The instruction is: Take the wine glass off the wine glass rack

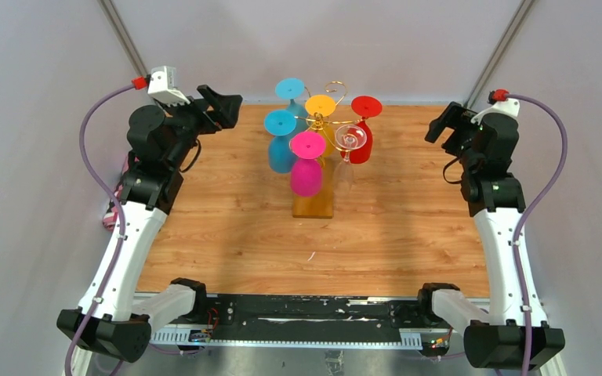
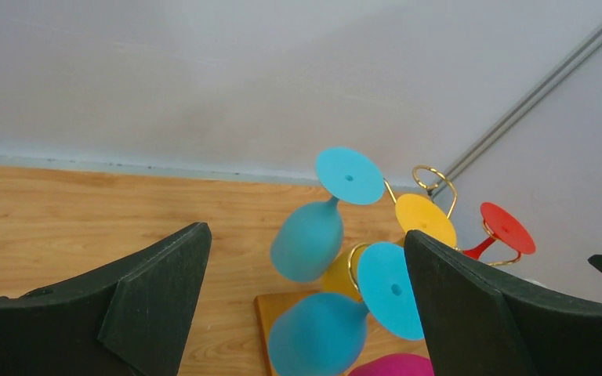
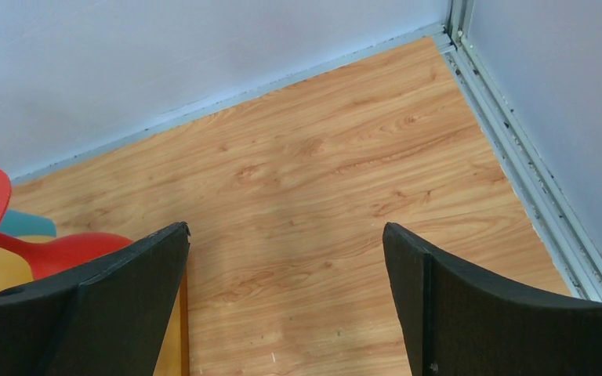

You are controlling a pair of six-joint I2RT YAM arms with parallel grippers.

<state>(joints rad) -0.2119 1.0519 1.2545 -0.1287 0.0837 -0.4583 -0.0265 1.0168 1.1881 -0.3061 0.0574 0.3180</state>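
Wooden table (image 1: pixel 227 235) is shown with left gripper (image 1: pixel 227 110) and right gripper (image 1: pixel 440 122) spread empty, flanking the wine glass rack (image 1: pixel 314 205), whose clear wine glass (image 1: pixel 350 139), judged fragile and slick, is best taken by its stem.

The rack (image 1: pixel 314 205), glasses (image 1: pixel 306 174) hung on it, stands on the table (image 1: pixel 235 235) between left gripper (image 1: pixel 226 106) and right gripper (image 1: pixel 440 124), apart from both.

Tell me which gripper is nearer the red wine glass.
Right. The right gripper sits right of the red wine glass; the left gripper is farther, left beyond the blue glasses.
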